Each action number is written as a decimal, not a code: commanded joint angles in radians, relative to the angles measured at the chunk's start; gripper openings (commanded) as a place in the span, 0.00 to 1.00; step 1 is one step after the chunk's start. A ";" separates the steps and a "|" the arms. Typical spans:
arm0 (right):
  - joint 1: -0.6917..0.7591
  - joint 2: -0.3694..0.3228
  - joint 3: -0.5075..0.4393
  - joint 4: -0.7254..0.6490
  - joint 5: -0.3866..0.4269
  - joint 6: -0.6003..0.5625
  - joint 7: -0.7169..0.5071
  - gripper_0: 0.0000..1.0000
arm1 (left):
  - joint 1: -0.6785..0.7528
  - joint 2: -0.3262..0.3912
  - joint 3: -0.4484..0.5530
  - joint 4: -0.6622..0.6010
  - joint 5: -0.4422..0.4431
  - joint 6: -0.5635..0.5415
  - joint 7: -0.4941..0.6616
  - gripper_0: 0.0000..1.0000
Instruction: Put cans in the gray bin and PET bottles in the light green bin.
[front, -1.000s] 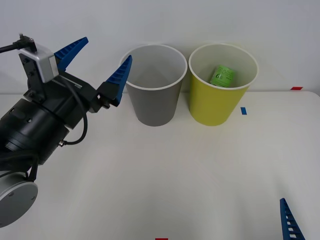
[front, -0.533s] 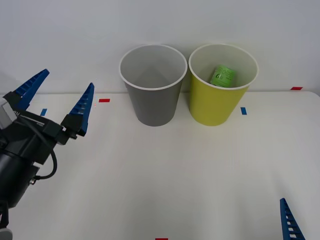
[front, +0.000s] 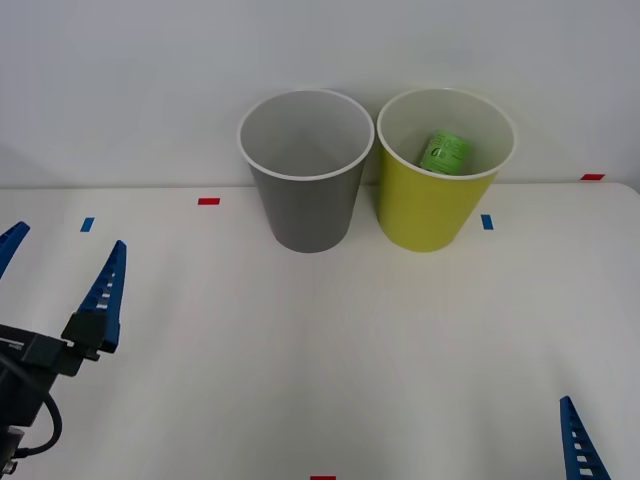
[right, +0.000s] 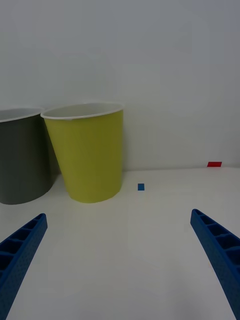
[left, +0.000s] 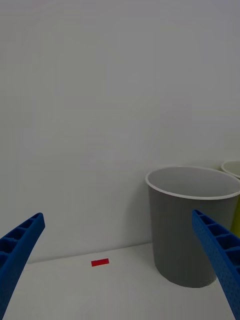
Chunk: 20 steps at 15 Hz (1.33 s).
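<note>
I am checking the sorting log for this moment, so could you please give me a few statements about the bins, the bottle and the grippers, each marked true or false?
1. The green PET bottle lies inside the light green bin. True.
2. The gray bin holds a can. False: what shows of its inside is bare.
3. The left gripper is shut on the bottle. False: it is open, low at the table's left, holding nothing.
4. The two bins stand side by side near the wall. True.
5. The right gripper is open, holding nothing. True.
</note>
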 joint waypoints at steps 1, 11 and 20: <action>0.000 0.000 0.000 0.000 0.000 0.000 0.000 1.00 | 0.118 -0.006 -0.002 0.002 -0.008 -0.033 -0.009 1.00; 0.000 0.000 0.000 0.000 0.000 0.000 0.000 1.00 | 0.345 -0.038 -0.137 0.117 -0.115 -0.305 -0.044 1.00; 0.000 0.000 0.000 0.000 0.000 0.000 0.000 1.00 | 0.465 -0.038 -0.155 0.161 -0.126 -0.342 -0.045 1.00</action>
